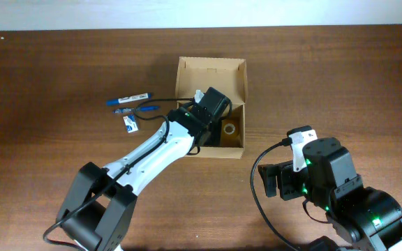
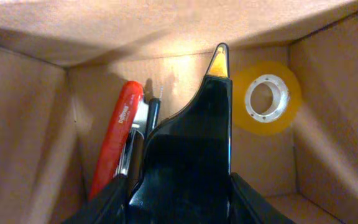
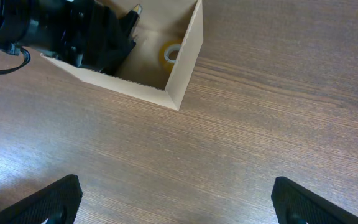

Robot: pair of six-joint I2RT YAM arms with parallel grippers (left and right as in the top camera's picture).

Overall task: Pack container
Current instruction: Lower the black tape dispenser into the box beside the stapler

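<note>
1. Currently the container (image 1: 211, 73) sits on the counter (image 1: 340, 70) with its flap lid hinged up at the far side and its top open.
2. Reaching into the container from the near-left corner is the left arm, with the left hand (image 2: 219, 62) down inside it.
3. In the left wrist view, the left hand's fingers hold a glossy black object with a narrow yellow tip. They are apart, with the object between them.
4. A tape roll (image 2: 266, 98), yellowish with a pale core, lies on the floor of the container at its right wall, just right of that tip.
5. Against the container's left wall lies a red tool (image 2: 118, 140) with white lettering. A black pen (image 2: 153, 112) lies beside it, between the tool and the left hand.
6. On the counter left of the container are a white marker (image 1: 130, 99), a blue pen (image 1: 137, 109) and a small white-and-blue item (image 1: 130, 123). All three are apart from the container's wall.
7. The right hand (image 3: 176, 190) is off the container's near-right corner, over bare counter. Its fingers are spread wide and it carries nothing.
</note>
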